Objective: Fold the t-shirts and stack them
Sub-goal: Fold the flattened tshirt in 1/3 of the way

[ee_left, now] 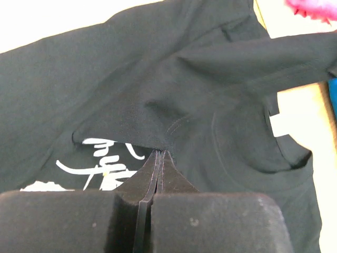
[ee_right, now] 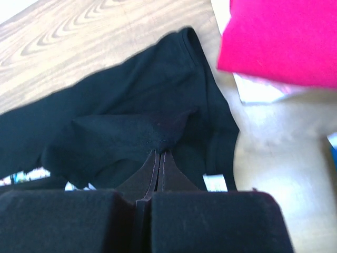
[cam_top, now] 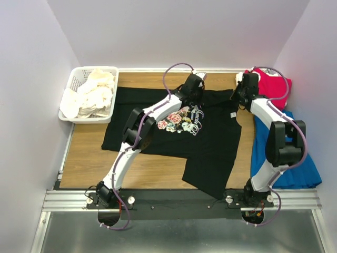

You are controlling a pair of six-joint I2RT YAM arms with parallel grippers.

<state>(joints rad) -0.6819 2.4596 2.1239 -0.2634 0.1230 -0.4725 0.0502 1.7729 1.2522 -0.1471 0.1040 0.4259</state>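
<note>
A black t-shirt [cam_top: 210, 142] with a pink-rose print and white lettering lies spread on the wooden table. My left gripper [cam_top: 190, 90] is shut on a fold of its cloth near the far edge; in the left wrist view [ee_left: 159, 152] the cloth lifts from the fingertips. My right gripper [cam_top: 239, 97] is shut on the black t-shirt's far right edge, near the collar and white tag; it shows in the right wrist view [ee_right: 159, 152]. A crimson red t-shirt [cam_top: 274, 87] lies folded at the far right. Cream-white t-shirts [cam_top: 95, 95] fill the basket.
A white lattice basket [cam_top: 75, 79] stands at the far left corner. A blue cloth [cam_top: 287, 158] lies along the right side of the table. White walls close in the left, right and back. A metal rail [cam_top: 179, 199] runs along the near edge.
</note>
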